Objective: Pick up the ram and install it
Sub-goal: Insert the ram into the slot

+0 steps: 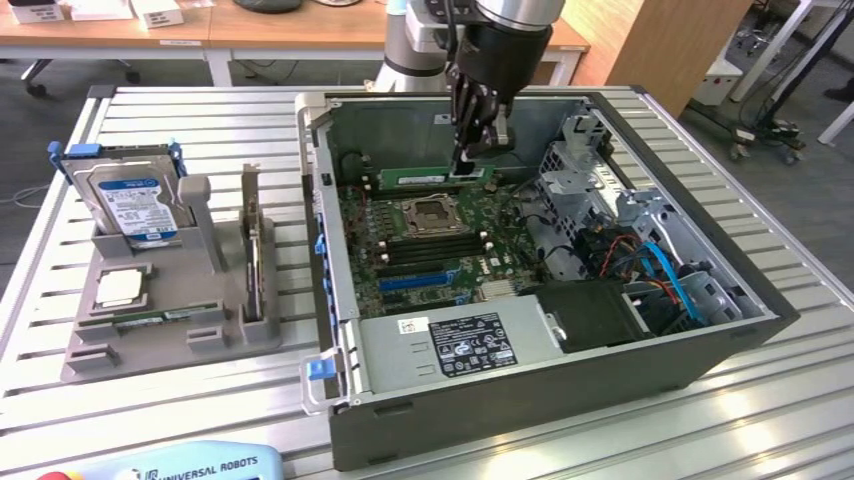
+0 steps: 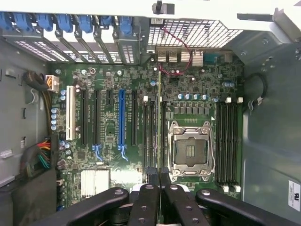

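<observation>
**Ram over slot, install step**

Gripper [image 2: 160,189] pinched nearly shut on the ram [image 2: 160,122], held edge-on over the memory slots [image 2: 151,136] beside the CPU socket [image 2: 190,150]. Likely aligning. Seating needs the edge square to the slot and a straight press.

Open computer case [image 1: 534,400] — hard drive [image 1: 134,205] in grey holder [image 1: 174,330].

the ram [image 1: 416,178] is a long, thin green stick, standing level on its long edge inside the case [image 1: 534,400], pinched near one end by the gripper [image 1: 470,165]. in the wrist view it appears edge-on as a thin line over the dark slots [image 2: 151,132] beside the socket [image 2: 189,150]. whether it touches a slot cannot be told.
</observation>
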You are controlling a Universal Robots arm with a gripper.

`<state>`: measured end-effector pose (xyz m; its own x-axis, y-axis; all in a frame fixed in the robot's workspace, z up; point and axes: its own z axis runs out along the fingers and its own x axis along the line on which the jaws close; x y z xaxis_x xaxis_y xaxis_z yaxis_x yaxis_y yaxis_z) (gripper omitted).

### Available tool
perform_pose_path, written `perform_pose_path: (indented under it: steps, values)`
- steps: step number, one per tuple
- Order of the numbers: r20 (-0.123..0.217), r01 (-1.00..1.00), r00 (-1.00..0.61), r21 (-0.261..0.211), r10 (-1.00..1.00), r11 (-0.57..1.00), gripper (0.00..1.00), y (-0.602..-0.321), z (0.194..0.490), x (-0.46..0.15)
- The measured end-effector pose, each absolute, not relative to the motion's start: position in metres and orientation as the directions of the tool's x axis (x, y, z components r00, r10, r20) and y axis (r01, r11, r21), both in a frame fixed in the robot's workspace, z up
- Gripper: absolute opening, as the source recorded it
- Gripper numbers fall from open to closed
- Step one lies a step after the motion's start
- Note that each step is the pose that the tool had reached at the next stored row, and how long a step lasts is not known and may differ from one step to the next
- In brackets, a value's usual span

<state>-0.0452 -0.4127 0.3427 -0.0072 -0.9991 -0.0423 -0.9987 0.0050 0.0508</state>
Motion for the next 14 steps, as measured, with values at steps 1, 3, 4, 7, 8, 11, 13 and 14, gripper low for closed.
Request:
perform_pose_path:
  steps: [1, 3, 4, 7, 8, 11, 13, 14]
  values:
    - [-0.042, -0.999, -0.007, 0.051, -0.999, 0.005, 0.11, -0.4127, 0.3425, -0.0452]
    - [-0.042, -0.999, -0.007, 0.05, -0.999, 0.005, 0.11, -0.4127, 0.3421, -0.0451]
    - [-0.042, -0.999, -0.007, 0.048, -0.999, 0.005, 0.11, -0.4127, 0.3418, -0.0452]
    - [-0.042, -0.999, -0.007, 0.047, -0.999, 0.005, 0.11, -0.4127, 0.3411, -0.0444]
    - [-0.042, -0.999, -0.007, 0.046, -0.999, 0.005, 0.11, -0.4127, 0.3409, -0.0438]
    - [-0.042, -0.999, -0.007, 0.046, -0.999, 0.005, 0.11, -0.4127, 0.3404, -0.0415]
    - [-0.042, -0.999, -0.007, 0.046, -0.999, 0.005, 0.11, -0.4127, 0.3401, -0.04]
    - [-0.042, -0.999, -0.007, 0.046, -0.999, 0.005, 0.11, -0.4127, 0.34, -0.0389]
